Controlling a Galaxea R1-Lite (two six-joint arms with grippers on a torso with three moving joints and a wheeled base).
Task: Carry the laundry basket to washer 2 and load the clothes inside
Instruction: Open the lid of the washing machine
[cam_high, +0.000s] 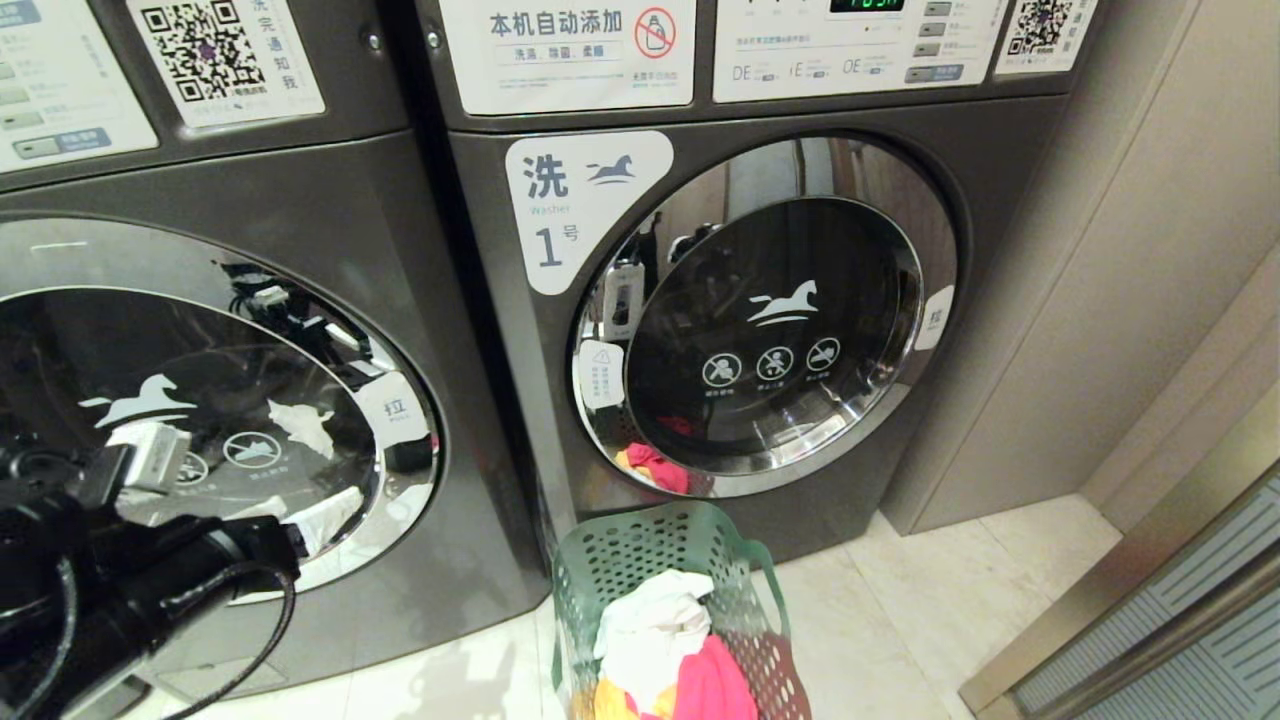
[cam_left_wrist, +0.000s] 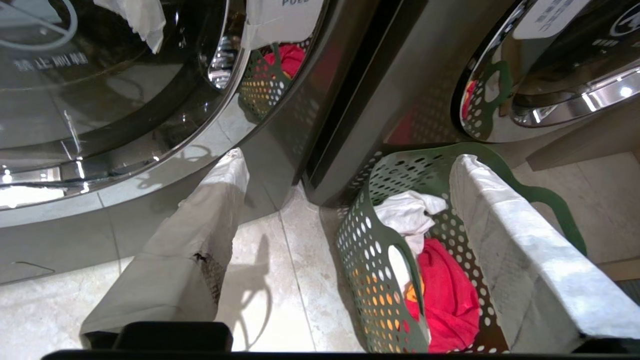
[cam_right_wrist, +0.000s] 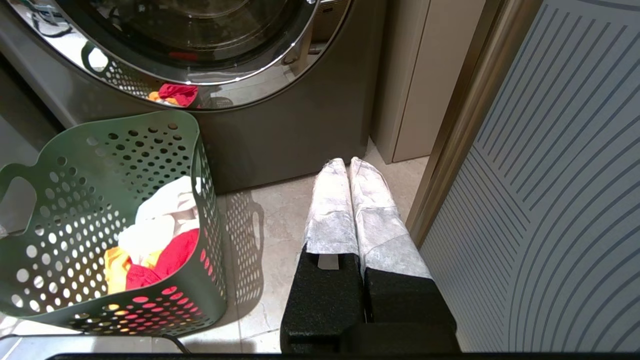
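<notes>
The left gripper (cam_left_wrist: 345, 220) gapes wide, empty, beside the left washer's door; the laundry basket (cam_high: 690, 540) is at six o'clock on the floor, clothes (cam_high: 655, 630) inside. Washer 2 (cam_high: 300, 250) at nine o'clock: hook its door edge squarely before pulling. The right gripper (cam_right_wrist: 348, 167) is pressed closed, empty.

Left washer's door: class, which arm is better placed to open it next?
Probably left. The left gripper, jaws open, is beside that door; the right gripper is shut, low by the other washer.

Left arm (cam_high: 150, 590) is reaching forward low on the left, its left gripper (cam_left_wrist: 350, 200) gaping wide; right gripper (cam_right_wrist: 348, 172) is hanging with fingers pressed together.
</notes>
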